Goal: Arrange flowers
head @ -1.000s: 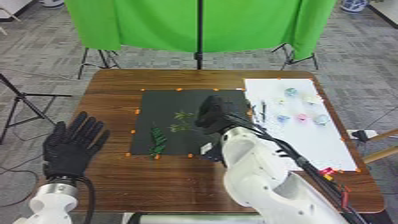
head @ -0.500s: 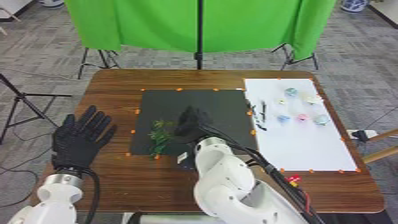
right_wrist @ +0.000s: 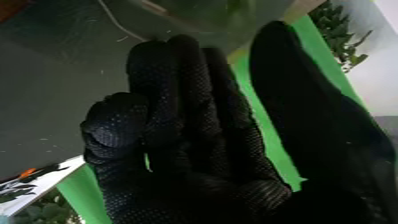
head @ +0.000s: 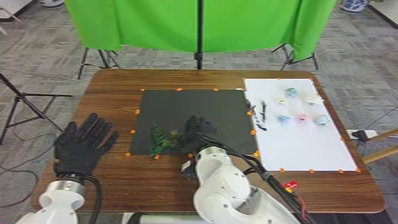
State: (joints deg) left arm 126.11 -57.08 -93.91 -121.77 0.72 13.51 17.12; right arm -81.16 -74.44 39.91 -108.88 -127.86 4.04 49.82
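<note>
Easing back — right hand (head: 193, 138) now near greenery (head: 160, 142).

The right hand (head: 195, 140) (black-gloved) is over the dark mat (head: 191, 104), beside green sprigs (head: 160, 142).

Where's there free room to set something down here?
The far part of the black mat, beyond the sprigs and right hand; the near part of the white sheet, below the flowers. Crowded: around the sprigs and right hand, and among flowers and dark stems.
</note>
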